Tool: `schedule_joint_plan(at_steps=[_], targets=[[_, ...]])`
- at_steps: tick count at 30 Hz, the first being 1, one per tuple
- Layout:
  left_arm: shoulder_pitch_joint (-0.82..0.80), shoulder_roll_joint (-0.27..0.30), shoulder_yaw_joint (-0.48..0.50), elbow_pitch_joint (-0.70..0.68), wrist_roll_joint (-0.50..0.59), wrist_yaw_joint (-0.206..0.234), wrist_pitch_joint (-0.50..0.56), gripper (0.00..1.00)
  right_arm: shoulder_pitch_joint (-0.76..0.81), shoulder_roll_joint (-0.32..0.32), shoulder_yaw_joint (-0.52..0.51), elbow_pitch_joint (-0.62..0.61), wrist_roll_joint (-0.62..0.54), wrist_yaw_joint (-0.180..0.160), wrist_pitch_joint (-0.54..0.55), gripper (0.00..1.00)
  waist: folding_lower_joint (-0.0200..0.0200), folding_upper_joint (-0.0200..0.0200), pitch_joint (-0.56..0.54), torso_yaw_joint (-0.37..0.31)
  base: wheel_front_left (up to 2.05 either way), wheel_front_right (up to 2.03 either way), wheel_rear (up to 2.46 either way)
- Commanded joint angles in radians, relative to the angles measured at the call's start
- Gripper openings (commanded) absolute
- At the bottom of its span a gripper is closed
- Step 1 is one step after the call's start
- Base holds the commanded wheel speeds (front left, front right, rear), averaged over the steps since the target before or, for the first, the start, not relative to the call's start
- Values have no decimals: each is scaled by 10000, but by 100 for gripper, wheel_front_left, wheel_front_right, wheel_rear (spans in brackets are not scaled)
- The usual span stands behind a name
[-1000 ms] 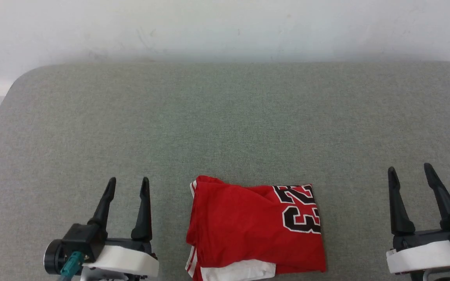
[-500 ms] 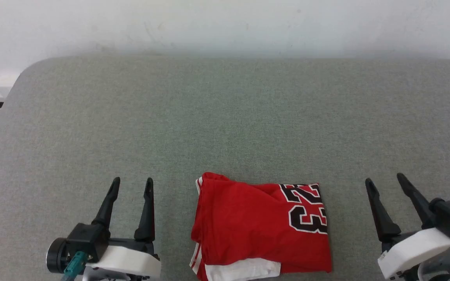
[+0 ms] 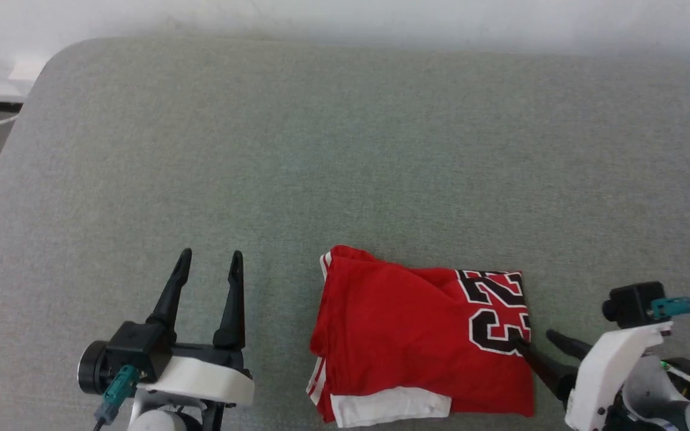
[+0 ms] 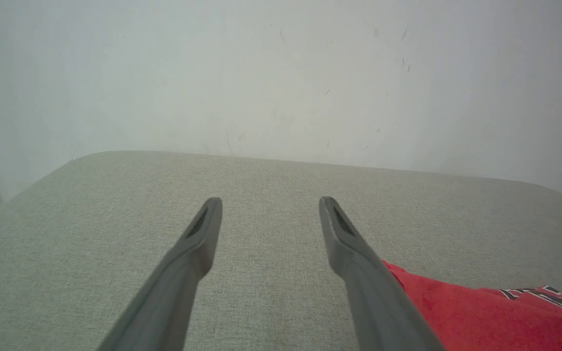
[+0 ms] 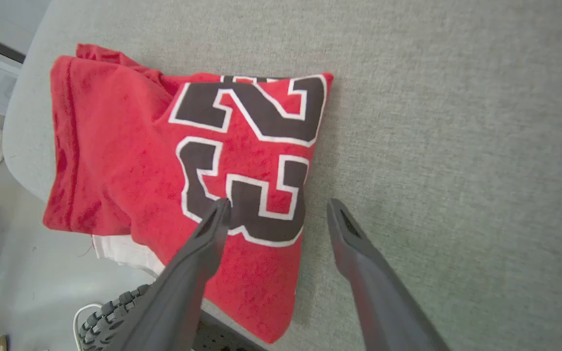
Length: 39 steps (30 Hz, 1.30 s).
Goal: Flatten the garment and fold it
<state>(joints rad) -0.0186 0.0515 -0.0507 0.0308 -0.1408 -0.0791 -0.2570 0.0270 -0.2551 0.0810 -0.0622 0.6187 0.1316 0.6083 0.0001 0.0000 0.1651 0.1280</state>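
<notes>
- Lying folded into a rough rectangle, the red shirt (image 3: pixel 405 335) sits by the near edge of the grey padded table (image 3: pixel 345 149). Its black "23" (image 3: pixel 498 311) is on the end toward the robot's right.
- The right gripper (image 3: pixel 535 337) is at that numbered end, jaws spread wide and gripping nothing. One finger (image 5: pixel 210 229) lies over the lower part of the "3". The other finger (image 5: pixel 354 243) is over bare table just past the shirt's edge. Whether the first fingertip actually presses the cloth is hard to tell.
- The left gripper (image 3: pixel 211 253) stands near the shirt's opposite end, apart from it. Its jaws are also wide and empty, with the fingers pointing toward the wall (image 4: pixel 281 73).
- A white sleeve (image 3: pixel 390 406) pokes out from under the red along the shirt's near edge, and striped trim (image 3: pixel 316 388) shows at the corner beside it.
- Beyond the shirt, the table's grey cloth runs to the plain white wall.
- Past the table edge nearest the shirt, the right wrist view shows pale floor (image 5: pixel 22 273) and a knobbly black wheel (image 5: pixel 110 312).
</notes>
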Motion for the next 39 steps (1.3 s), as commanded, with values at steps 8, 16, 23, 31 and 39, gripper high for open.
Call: schedule_joint_plan(at_steps=[8,16,23,31,39], targets=[[-335,-12,-119,86,-56,-52,-47,100,-986,237,843,1833,4,-9,314,100,-1,0,497,692,0,0,0],[-401,-12,-278,116,-120,55,-47,100,-1518,183,1923,2972,-104,-9,-103,0,-1,0,447,873,0,0,0],[-355,-12,-382,112,-210,79,-47,100,-2471,-940,2444,2449,-1729,-9,-1136,0,-1,0,285,-20,0,0,0],[-912,-12,-1087,157,-161,-26,-47,100,-4375,-2848,3506,1369,-3768,-9,-865,0,-1,0,903,-2141,0,0,0],[-2081,-12,-1835,238,129,-167,-47,100,-6038,-4614,3968,1590,-4127,-9,-1011,0,-1,0,2260,-3503,0,0,0]])
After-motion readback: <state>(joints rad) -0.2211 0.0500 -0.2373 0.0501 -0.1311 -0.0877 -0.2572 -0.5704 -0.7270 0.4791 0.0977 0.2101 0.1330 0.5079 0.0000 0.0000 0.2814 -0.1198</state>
